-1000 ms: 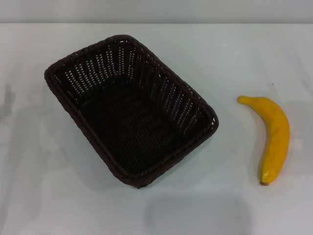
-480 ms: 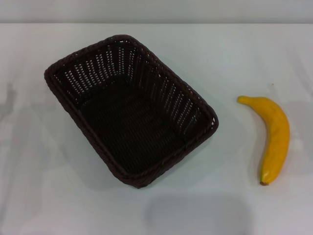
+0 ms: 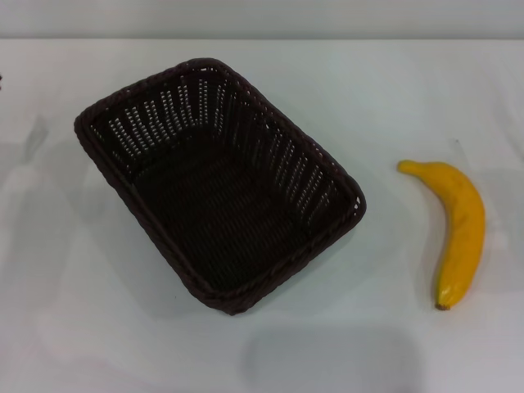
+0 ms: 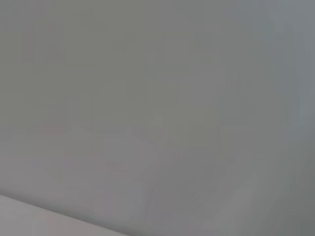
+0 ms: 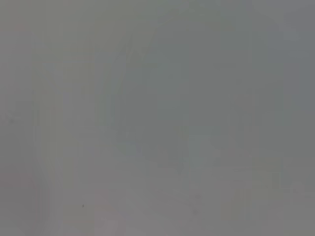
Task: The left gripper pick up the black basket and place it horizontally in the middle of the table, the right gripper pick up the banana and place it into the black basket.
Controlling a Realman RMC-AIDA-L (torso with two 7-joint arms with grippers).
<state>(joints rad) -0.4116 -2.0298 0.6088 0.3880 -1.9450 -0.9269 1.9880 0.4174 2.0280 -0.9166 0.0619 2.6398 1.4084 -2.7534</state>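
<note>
We note the black basket (image 3: 219, 184) sitting empty on the white desk (image 3: 82, 327), left of centre, with its long axis running diagonally from the far left toward the near right; the banana (image 3: 455, 232) lies on the desk well apart to its right, dark tip nearest us. Neither the left hand nor the right hand shows in the head view, and both wrist views give only a featureless grey field, so we cannot tell whether either hand is wide or narrow, nor exactly where it is. We judge the step in hand to be the left hand's approach to the basket, with nothing of the task done yet. To do it well, we would bring the left hand down over the braided rim on the basket's left long side, one finger inside the wall and one outside, near the middle of that side so the load hangs balanced. The wall is slotted and probably flexes, so a deep, firm bite seems wise. After a small lift we would rotate the basket until its long side runs across the desk, then set it at centre, keeping it clear of the banana throughout the swing.
</note>
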